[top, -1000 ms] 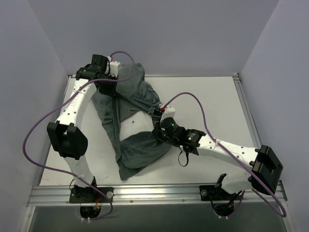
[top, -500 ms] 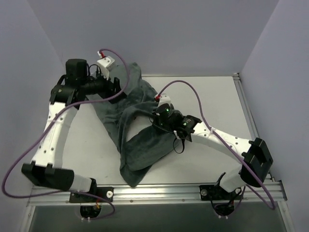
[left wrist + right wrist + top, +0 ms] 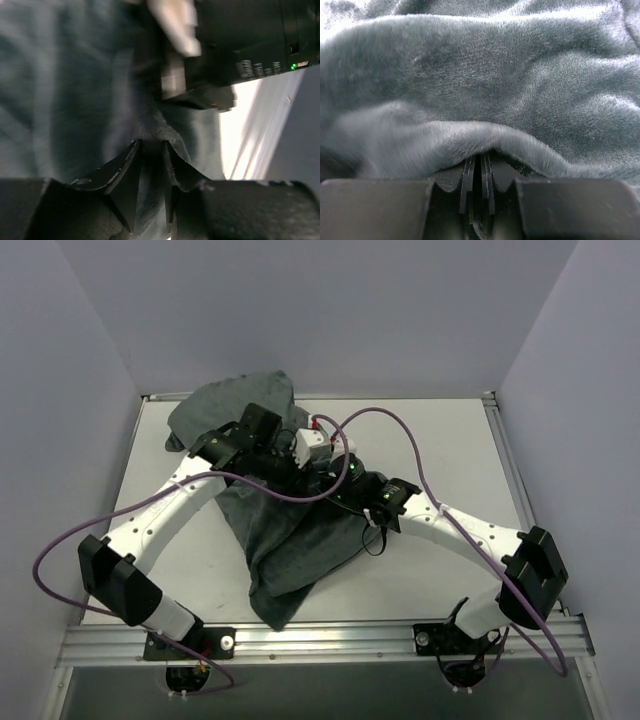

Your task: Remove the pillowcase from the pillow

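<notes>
Left wrist: left gripper [image 3: 150,152] jaws narrowly apart, empty, close to raised fold of pillowcase [image 3: 65,90], grey face showing. Right arm's black wrist housing [image 3: 245,45] sat close by at upper right.

Right wrist: right gripper [image 3: 476,172] jaws pressed together on thin plush fold at bottom centre.

Top: both grippers sat together at frame centre over grey heap on table [image 3: 450,440]. Heap's long axis ran upper left to lower centre; open end not discernible. No pillow seen, likely inside. Removal judged unfinished; pull-off left to do.

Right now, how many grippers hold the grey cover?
1. The left gripper is opening and holds nothing; the right gripper is shut on the cover just beside.
</notes>
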